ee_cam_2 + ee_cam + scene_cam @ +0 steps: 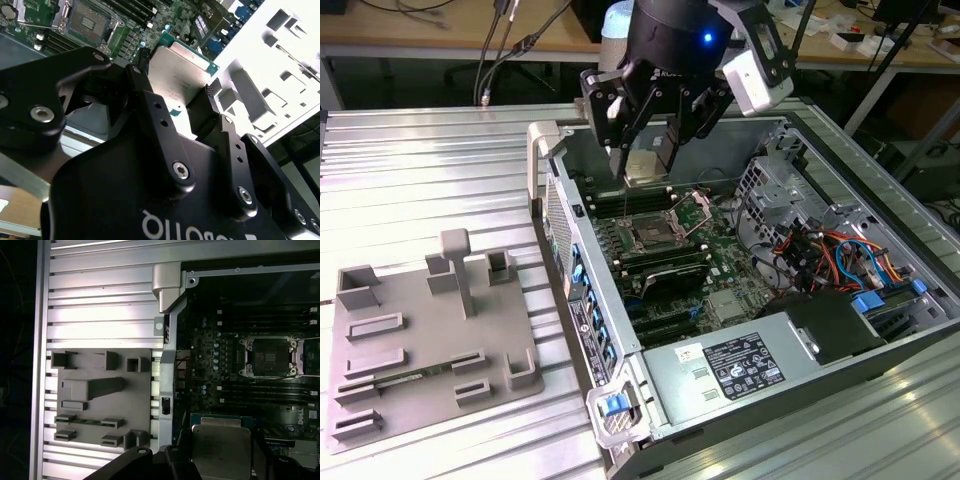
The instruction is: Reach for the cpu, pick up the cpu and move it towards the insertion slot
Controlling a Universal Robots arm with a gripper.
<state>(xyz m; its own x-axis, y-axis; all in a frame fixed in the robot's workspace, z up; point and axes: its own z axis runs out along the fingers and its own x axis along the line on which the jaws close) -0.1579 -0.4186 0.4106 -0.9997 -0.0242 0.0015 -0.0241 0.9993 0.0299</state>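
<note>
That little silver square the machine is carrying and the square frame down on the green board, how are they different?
The cpu is a flat, solid plate with a silvery-grey top; the insertion slot is a shiny metal frame with a dark centre. The cpu hangs in the air, pinched between the gripper fingers; the insertion slot lies fixed on the green board inside the computer case. Both are square and similar in outline.

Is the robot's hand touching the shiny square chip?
Touching. In the second wrist view the hand has its fingers pressed against opposite edges of the chip.
</note>
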